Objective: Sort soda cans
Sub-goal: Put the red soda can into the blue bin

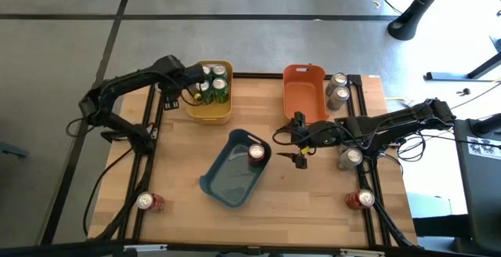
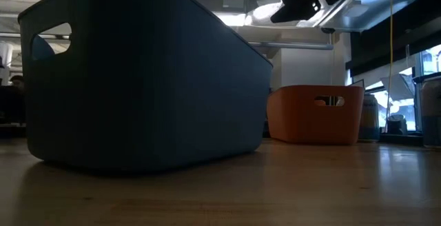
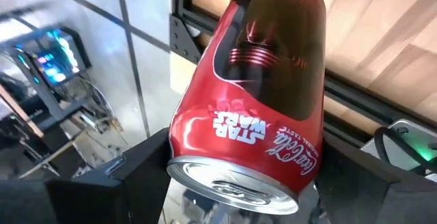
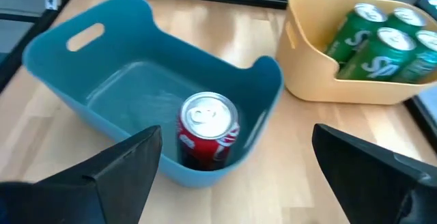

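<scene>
Between the left gripper (image 3: 225, 203) jaws, gripped: a red Coca-Cola can (image 3: 256, 94), long axis pointing straight out from them, beside the yellow bin (image 1: 210, 110). Ahead of the wide, empty right gripper (image 4: 235, 162) jaws: blue bin (image 4: 102, 67), one red can (image 4: 207, 136) upright inside.

A wooden bench (image 1: 313, 202) carries three plastic bins: a yellow bin (image 1: 210, 111) at the far left, an orange bin (image 1: 303, 96) at the far right, and a blue bin (image 1: 231, 180) angled nearer the middle.
</scene>
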You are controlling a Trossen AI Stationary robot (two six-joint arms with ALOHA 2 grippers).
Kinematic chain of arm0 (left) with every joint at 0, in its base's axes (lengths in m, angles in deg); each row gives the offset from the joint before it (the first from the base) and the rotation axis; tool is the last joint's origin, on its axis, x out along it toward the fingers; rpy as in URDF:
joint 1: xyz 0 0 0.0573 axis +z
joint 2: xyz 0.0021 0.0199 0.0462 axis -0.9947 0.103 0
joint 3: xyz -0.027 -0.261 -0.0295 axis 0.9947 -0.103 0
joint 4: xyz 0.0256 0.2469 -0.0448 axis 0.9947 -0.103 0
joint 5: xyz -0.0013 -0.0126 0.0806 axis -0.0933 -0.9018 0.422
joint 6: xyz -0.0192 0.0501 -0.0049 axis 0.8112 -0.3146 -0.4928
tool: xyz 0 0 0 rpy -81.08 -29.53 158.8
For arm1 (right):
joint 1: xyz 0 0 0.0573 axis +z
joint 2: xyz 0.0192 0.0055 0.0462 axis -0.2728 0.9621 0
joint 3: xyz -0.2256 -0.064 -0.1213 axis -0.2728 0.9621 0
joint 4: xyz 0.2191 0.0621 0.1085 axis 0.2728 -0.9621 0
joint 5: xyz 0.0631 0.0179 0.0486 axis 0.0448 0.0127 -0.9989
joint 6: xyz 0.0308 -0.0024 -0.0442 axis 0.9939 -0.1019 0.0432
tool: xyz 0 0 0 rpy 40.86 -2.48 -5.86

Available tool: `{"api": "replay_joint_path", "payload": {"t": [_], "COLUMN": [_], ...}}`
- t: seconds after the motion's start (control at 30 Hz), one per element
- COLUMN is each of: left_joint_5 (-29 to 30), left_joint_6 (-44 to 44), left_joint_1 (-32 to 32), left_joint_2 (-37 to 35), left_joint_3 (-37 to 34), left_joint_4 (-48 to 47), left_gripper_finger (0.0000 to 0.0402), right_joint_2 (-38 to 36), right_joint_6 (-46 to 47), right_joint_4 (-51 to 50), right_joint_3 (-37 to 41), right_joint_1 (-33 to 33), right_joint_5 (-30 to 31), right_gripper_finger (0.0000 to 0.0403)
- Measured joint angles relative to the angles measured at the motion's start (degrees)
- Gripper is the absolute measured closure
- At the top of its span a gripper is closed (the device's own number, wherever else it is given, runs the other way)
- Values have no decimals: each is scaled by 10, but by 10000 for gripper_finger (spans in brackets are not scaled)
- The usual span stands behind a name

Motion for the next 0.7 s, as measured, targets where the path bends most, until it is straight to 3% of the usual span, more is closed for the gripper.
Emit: {"api": "replay_joint_path", "payload": {"t": [0.23,0.5,0.7], "left_joint_5": [0,0,-44], "left_joint_6": [21,47,95], "left_joint_1": [-51,-108,-178], "left_joint_2": [-45,-59,-58], "left_joint_3": [16,81,144], "left_joint_4": [-1,-1,1], "left_gripper_finger": [112,112,112], "right_joint_2": [-3,-8,-8], "right_joint_6": [0,-30,-12], "right_joint_4": [-11,-31,-56], "right_joint_3": [0,0,0], "right_joint_1": [0,0,0], "right_joint_5": [51,67,84], "right_gripper_finger": [25,25,25]}}
